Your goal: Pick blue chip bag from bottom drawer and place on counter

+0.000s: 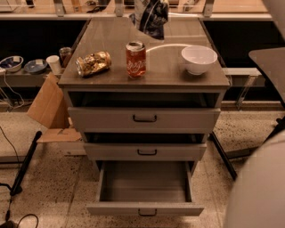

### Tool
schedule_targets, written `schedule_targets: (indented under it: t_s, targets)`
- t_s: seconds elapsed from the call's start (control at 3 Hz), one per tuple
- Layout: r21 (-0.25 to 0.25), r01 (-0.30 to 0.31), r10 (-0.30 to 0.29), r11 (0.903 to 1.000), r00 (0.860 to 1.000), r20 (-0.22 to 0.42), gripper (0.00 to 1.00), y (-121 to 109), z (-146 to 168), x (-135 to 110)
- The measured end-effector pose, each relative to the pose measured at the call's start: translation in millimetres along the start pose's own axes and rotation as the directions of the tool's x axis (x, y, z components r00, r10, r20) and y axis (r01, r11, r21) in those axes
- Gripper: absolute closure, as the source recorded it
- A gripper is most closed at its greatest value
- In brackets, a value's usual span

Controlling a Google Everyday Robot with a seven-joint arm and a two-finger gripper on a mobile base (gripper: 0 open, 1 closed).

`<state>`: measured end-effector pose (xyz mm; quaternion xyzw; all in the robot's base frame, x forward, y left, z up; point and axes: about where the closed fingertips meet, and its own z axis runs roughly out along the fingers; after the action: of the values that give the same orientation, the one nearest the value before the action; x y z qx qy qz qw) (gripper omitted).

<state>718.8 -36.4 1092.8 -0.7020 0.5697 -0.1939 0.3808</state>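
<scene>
Speckled floor surrounds the grey cabinet (144,120), whose bottom drawer (144,187) stands open and empty, while at twelve o'clock over the counter (169,73) the gripper (154,4) clasps the blue chip bag (150,20) aloft, so only lowering and release seem left.

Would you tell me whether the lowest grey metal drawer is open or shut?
Open: the lowest grey metal drawer is pulled out, floor showing. The gripper hangs above the grey-brown counter.
</scene>
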Motion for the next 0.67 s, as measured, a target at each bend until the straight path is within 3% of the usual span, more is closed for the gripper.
schedule_targets:
  t_s: [0.67]
  targets:
    - [-0.029, -0.025, 0.025, 0.9993, 0.999, -0.023, 1.0, -2, 38, 2]
